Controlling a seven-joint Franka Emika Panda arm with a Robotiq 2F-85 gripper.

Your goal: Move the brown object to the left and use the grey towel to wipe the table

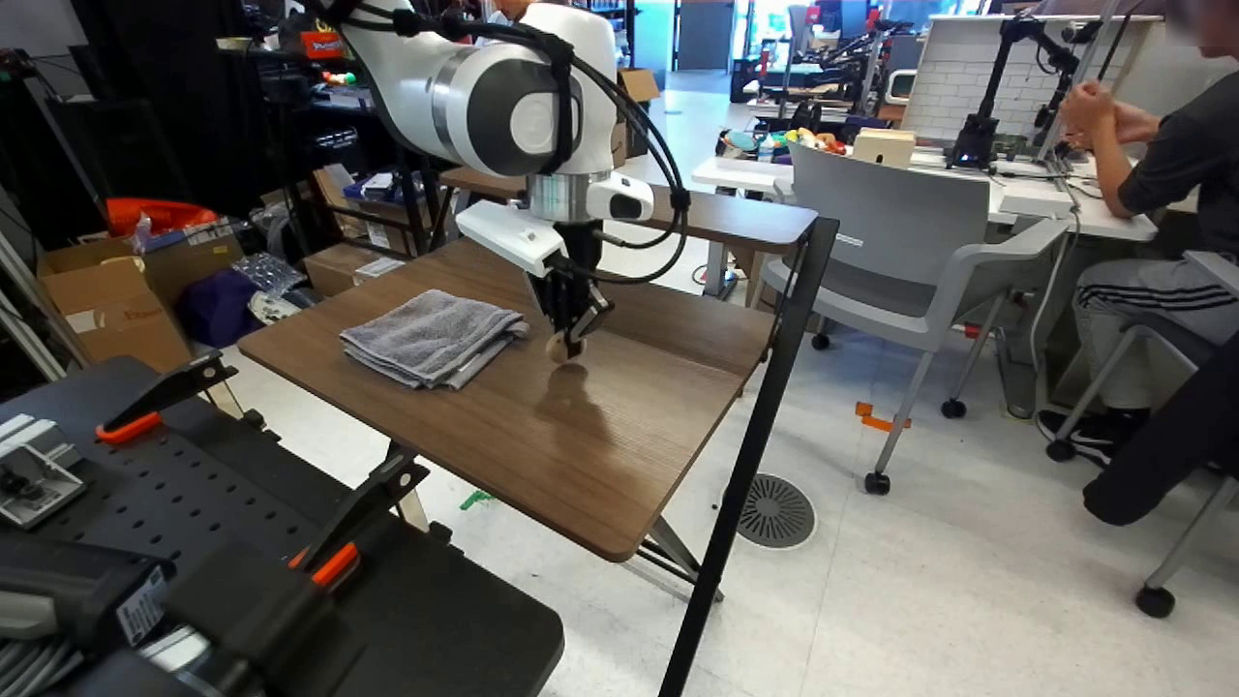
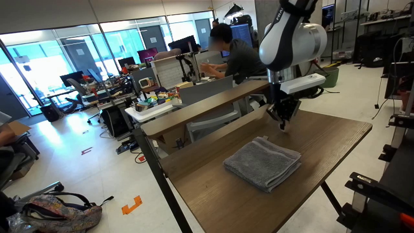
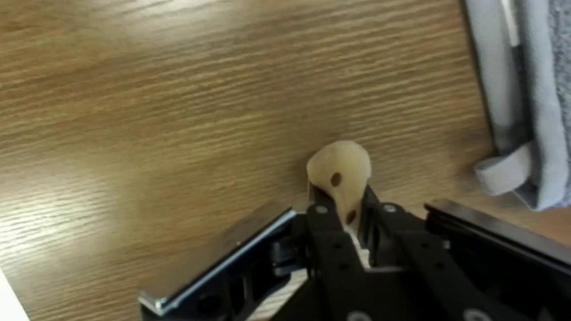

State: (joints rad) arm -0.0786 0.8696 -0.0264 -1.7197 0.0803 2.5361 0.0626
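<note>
While the white arm [image 1: 532,126] is extended over the table [image 1: 658,426], its gripper [image 3: 342,195] is pointed downward, with the jaws clamped on the brown object [image 3: 340,162] from both sides. In the wrist view, the rounded end of the object is seen jutting out past the jaws, and two small dark spots are shown on its pale tan surface. The object is positioned close to the bare wood; whether the table is touched by its underside cannot be made out for certain.

The grey towel [image 2: 262,161] is laid folded, in several layers, on the same brown wood-look top, near the object but apart from it. Its layered edge is shown at the right of the wrist view, where a small pale loop [image 3: 508,171] is seen sticking out from the hem.

Beside the table, a black bench [image 1: 474,620] fitted with black clamps [image 1: 368,508] is seen in an exterior view. A grey chair [image 1: 891,213] is placed beyond the table, and, well apart, a person [image 1: 1191,184] in a dark shirt is seated. On the pale floor [image 2: 106,181], a patterned bag [image 2: 77,216] is shown in an exterior view.
</note>
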